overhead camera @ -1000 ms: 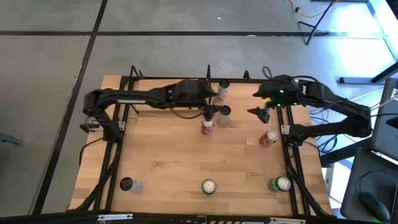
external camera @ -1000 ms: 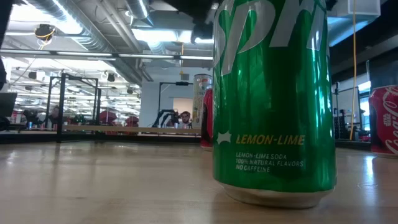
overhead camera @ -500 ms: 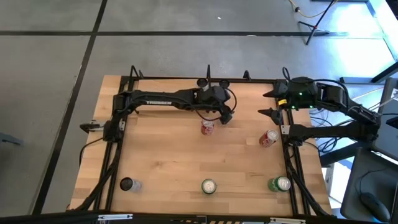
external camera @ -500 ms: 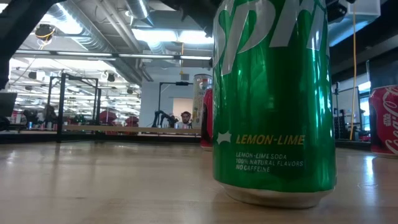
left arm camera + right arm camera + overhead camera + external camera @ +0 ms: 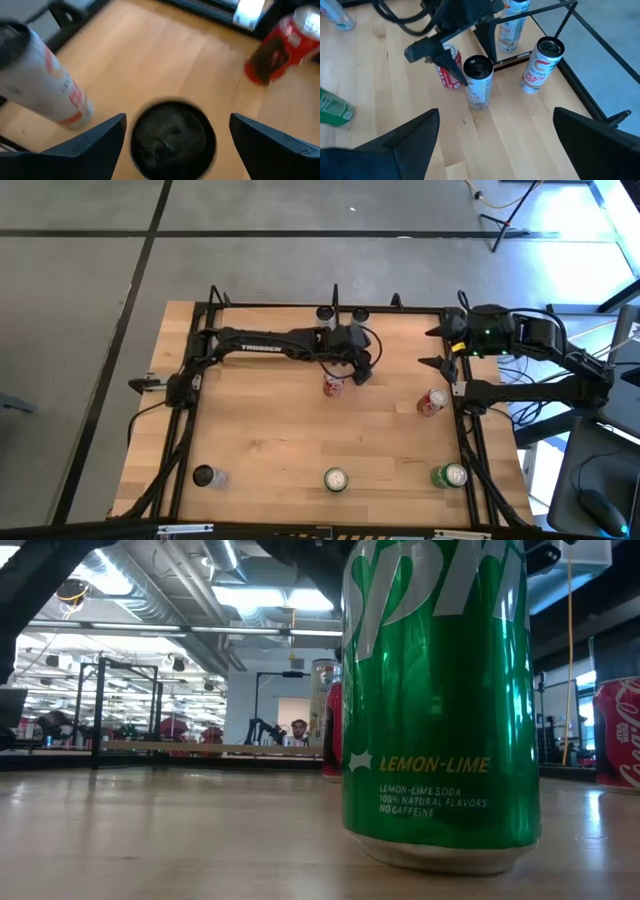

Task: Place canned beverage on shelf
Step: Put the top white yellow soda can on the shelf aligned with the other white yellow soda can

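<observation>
A slim can with a dark top (image 5: 172,137) stands upright on the tabletop, also seen in the right wrist view (image 5: 478,82). My left gripper (image 5: 177,120) hangs over it, open, pointing down, one finger on either side and apart from it; in the high view (image 5: 360,365) the gripper hides the can. The shelf (image 5: 290,308) runs along the table's far edge, with a black upright post (image 5: 487,37). Two white cans (image 5: 540,60) (image 5: 512,25) stand on it. My right gripper (image 5: 496,112) waits open and empty near the right edge (image 5: 440,348).
A red can (image 5: 334,385) stands just near of the left gripper, and another red can (image 5: 432,402) stands near the right rail. Along the near edge stand a white can with a dark top (image 5: 205,476) and two green cans (image 5: 335,479) (image 5: 450,476); one green can fills the low view (image 5: 440,700).
My left arm has reached down, and its gripper has come lower over the dark-topped can and is still moving. My right gripper has drawn back toward the table's right edge.
</observation>
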